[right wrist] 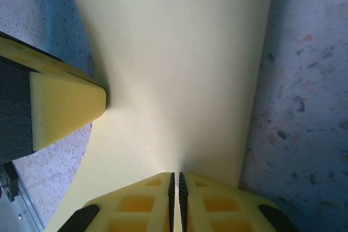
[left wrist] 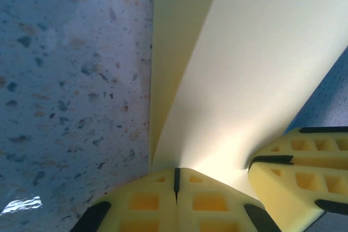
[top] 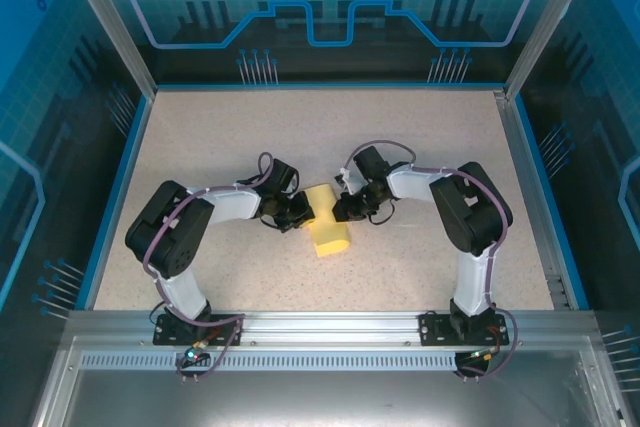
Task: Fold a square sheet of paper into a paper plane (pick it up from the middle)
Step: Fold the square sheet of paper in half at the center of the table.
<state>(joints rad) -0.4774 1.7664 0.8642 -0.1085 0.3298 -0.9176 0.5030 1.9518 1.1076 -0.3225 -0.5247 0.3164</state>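
Observation:
The square sheet of paper [top: 328, 232] is bright yellow and bent into a curve at the table's middle, between the two grippers. My left gripper [top: 303, 213] is shut on its left part; in the left wrist view the jaws [left wrist: 175, 180] pinch the paper [left wrist: 244, 80] at a crease, with the right arm's fingers [left wrist: 296, 172] close by. My right gripper [top: 340, 209] is slightly open at the right part; its jaws [right wrist: 175, 186] are not clamped on the sheet [right wrist: 179, 69], and a left finger [right wrist: 65, 107] touches the paper. A paper plane is out of view.
The speckled beige table [top: 250, 137] is ringed by blue-edged transparent walls [top: 125, 157]. An aluminium rail [top: 330, 325] with both arm bases runs along the near edge. Bare tabletop lies behind and to both sides of the arms.

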